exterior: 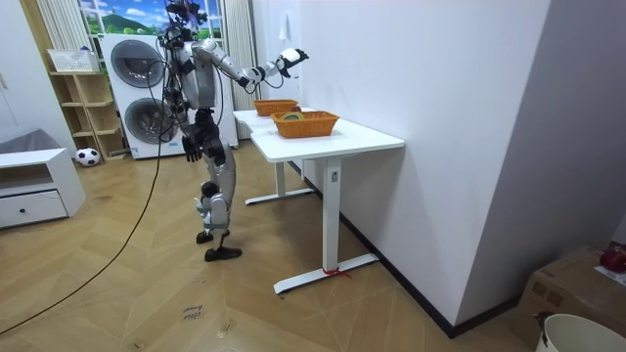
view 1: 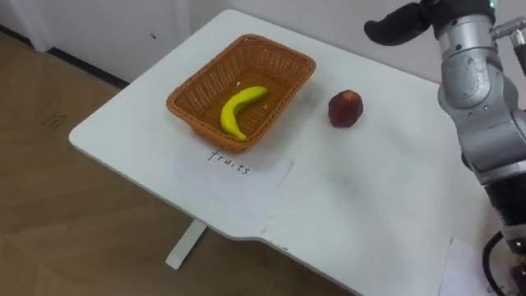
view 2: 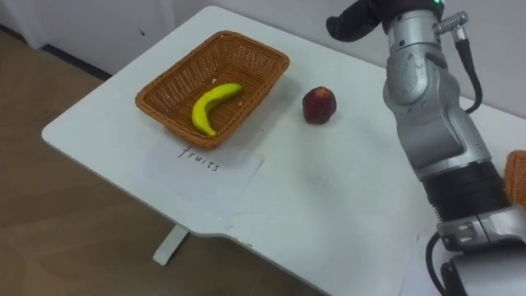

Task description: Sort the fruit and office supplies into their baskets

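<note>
A yellow banana (view 1: 239, 109) lies in the woven fruit basket (view 1: 283, 56) on the left part of the white table (view 1: 370, 197). A red apple (view 1: 345, 108) sits on the table just right of that basket. My right hand (view 1: 394, 28) is raised above the table's far side, up and right of the apple, its dark fingers stretched out and holding nothing. In the room view I stand at the table's long side with that hand (exterior: 290, 57) lifted over the table between the two baskets. My left hand (exterior: 193, 149) hangs by my hip.
A paper label (view 1: 233, 167) lies in front of the fruit basket. A second woven basket (exterior: 305, 123) stands on the table's right end, its edge (view 2: 518, 177) beside my right arm. The table's left and near edges drop to the wooden floor (view 1: 74, 214).
</note>
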You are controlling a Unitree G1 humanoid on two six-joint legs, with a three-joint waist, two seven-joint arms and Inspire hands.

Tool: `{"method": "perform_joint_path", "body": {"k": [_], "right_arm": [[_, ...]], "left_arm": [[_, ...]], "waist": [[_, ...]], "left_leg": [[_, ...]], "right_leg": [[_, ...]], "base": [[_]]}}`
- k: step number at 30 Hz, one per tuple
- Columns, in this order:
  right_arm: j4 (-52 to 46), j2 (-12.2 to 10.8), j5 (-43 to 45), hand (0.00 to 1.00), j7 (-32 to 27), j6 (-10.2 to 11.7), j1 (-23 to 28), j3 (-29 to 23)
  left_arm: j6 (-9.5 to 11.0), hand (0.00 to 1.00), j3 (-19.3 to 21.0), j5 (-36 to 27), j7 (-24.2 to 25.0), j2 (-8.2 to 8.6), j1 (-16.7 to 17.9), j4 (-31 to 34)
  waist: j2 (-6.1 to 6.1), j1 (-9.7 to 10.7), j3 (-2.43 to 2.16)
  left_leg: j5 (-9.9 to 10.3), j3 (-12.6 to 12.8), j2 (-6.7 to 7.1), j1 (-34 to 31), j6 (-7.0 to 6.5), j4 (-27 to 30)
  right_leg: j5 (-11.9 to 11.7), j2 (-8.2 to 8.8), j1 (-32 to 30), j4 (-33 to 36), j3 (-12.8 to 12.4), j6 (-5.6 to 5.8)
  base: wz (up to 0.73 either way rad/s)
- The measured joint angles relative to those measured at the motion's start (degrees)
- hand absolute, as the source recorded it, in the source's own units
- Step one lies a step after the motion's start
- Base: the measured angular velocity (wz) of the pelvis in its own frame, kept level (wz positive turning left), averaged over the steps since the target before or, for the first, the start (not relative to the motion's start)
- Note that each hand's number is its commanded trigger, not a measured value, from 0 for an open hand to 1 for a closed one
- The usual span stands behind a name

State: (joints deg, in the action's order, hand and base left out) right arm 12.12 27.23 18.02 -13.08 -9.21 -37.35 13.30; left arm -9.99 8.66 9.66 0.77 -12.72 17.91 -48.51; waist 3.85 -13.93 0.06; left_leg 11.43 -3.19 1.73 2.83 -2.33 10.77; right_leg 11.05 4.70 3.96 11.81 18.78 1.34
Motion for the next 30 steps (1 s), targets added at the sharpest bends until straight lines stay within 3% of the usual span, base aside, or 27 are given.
{"method": "perform_joint_path", "body": {"k": [6,11,18,24,30], "right_arm": [[0.14,0.20,-5.81,0.00,-0.02,0.51,-0.01,-1.84],[0.56,0.21,-11.96,0.00,-0.12,0.32,-0.01,-2.17],[0.62,-0.39,-18.92,0.00,-0.07,-0.35,0.02,-2.18],[3.21,-2.99,-22.53,0.00,0.48,-0.32,0.02,-2.22],[8.71,-6.12,-23.31,0.00,1.36,-0.32,0.03,-2.16]], "left_arm": [[0.08,0.00,-2.06,-0.06,-0.13,0.05,-2.50,-1.57],[-0.13,0.00,-2.23,-0.16,-0.30,0.17,-4.74,-3.45],[-0.86,0.00,-3.45,-1.19,-0.66,1.06,-7.39,-2.73],[-0.84,0.00,-5.69,-1.32,-1.63,1.19,-7.71,-2.00],[-0.63,0.00,-7.87,-3.16,-2.45,1.74,-8.14,-1.16]], "waist": [[0.64,2.57,-0.17],[1.00,2.87,-0.03],[2.01,3.68,0.00],[1.91,3.88,0.07],[0.93,3.74,0.55]], "left_leg": [[0.00,0.64,0.03,0.27,0.00,0.00],[0.00,2.68,-0.54,0.01,0.00,-0.18],[0.00,3.88,-1.31,-0.13,0.04,-0.92],[0.00,4.87,-1.39,0.03,0.04,-0.89],[0.00,4.81,-1.44,-0.84,0.04,-1.00]], "right_leg": [[-0.01,-0.07,0.08,0.04,-0.21,0.00],[-0.40,-0.60,-1.16,0.24,-2.44,-0.43],[-0.77,-1.39,-2.03,-0.08,-3.04,-0.96],[-0.83,-1.49,-2.02,-0.33,-3.55,-1.01],[-1.08,-1.70,-2.63,-1.06,-3.75,-0.97]], "base": [[-0.02],[-0.21],[-0.08],[-0.06],[0.00]]}}
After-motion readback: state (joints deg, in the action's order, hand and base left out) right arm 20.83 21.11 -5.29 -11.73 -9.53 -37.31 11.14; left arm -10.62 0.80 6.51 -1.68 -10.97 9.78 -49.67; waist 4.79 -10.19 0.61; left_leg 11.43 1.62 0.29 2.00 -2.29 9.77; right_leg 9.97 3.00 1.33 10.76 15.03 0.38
